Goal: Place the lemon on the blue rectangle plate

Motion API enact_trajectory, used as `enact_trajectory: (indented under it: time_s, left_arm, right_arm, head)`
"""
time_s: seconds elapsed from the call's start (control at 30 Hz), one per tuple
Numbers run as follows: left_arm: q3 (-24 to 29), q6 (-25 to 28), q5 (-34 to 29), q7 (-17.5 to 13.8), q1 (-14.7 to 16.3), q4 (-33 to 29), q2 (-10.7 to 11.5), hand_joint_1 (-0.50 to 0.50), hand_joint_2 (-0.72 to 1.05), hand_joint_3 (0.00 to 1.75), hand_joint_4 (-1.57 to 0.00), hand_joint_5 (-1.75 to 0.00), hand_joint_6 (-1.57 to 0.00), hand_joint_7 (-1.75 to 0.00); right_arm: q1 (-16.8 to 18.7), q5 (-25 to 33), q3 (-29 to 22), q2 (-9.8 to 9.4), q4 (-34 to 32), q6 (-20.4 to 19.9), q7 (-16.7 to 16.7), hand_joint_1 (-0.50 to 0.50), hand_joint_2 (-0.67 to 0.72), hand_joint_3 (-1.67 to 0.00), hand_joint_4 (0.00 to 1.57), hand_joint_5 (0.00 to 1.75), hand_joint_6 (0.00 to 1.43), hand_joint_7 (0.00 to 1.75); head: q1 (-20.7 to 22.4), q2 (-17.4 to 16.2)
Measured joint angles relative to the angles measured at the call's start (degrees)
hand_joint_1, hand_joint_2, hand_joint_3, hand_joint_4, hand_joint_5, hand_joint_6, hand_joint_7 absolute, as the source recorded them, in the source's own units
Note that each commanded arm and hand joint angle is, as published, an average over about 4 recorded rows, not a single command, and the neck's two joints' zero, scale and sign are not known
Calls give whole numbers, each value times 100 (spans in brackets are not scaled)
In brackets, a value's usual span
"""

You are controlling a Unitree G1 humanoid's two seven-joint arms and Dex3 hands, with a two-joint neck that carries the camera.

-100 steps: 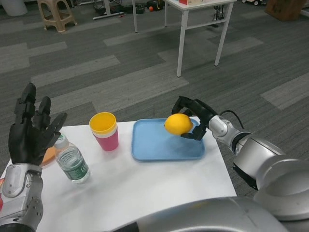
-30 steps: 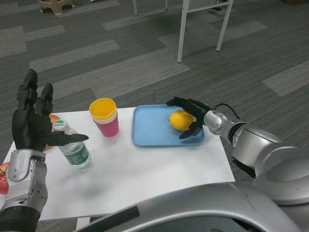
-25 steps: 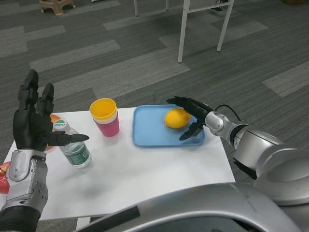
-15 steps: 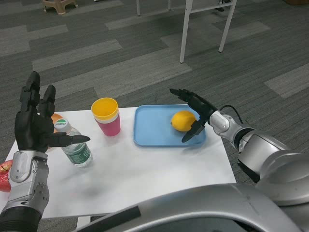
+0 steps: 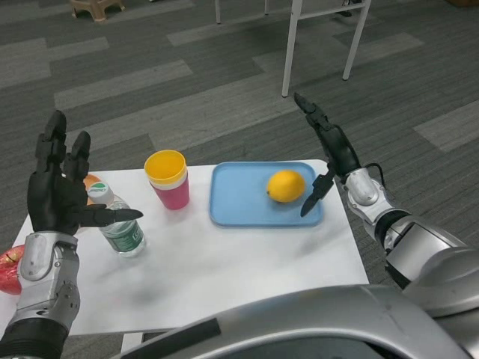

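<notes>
The lemon (image 5: 286, 185) lies on the blue rectangle plate (image 5: 239, 203), in the plate's right half, near its right rim. The plate rests on the white counter (image 5: 224, 277). The right robot hand (image 5: 333, 153) is raised just right of the plate, fingers spread wide and holding nothing; it is clear of the lemon. Left of the plate stands a pink cup (image 5: 169, 180) with a yellow cup nested in it. Farther left of the plate stands a clear water bottle (image 5: 120, 228). The left robot hand (image 5: 61, 194) is upright beyond the bottle, well away from the plate, fingers apart and empty, its thumb in front of the bottle.
</notes>
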Motion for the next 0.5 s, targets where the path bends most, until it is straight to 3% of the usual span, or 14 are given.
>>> enact_trajectory:
  time_s: [0.23,0.5]
  left_arm:
    - [8,0,0,0,2,-6,1,-50,-10,9,0,-31,0,-14]
    - [27,-1,0,0,4,-20,2,-50,-10,9,0,-21,0,-14]
  right_arm:
    - [319,603,-218,-61,-740,-396,-198,-38,72,0,0,0,0,0]
    - [600,746,-256,-71,-1404,-439,-225,-33,72,0,0,0,0,0]
  head:
    - [15,7]
    - [19,-12]
